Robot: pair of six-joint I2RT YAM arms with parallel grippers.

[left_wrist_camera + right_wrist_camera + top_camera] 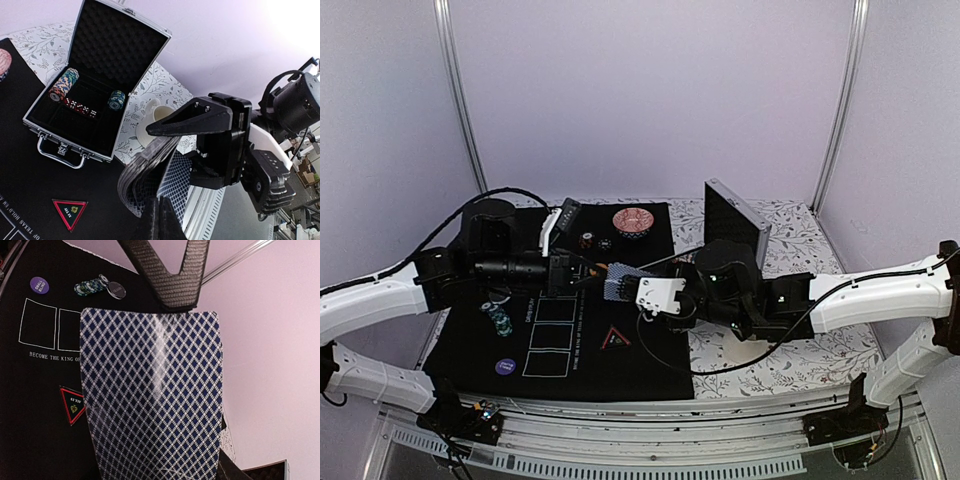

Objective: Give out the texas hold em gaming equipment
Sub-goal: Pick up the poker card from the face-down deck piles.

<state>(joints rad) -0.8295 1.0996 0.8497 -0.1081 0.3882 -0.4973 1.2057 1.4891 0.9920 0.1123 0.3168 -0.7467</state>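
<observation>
Above the middle of the black mat (480, 350), my right gripper (632, 288) is shut on a bowed deck of checker-backed playing cards (142, 167). The deck's back (150, 390) fills the right wrist view. My left gripper (159, 201) is shut on the edge of the outermost card (180, 175), its fingers (175, 285) meeting at the card's top edge. On the mat lie a red triangle marker (617, 340), a purple disc (505, 367), a black disc (116, 290) and a small pile of striped chips (500, 320).
An open metal case (55, 145) with chip stacks (64, 84) and red dice (80, 107) stands on the floral tablecloth at the back right. A white cup (155, 117) stands beside it. A red patterned bowl (632, 220) sits at the mat's far edge.
</observation>
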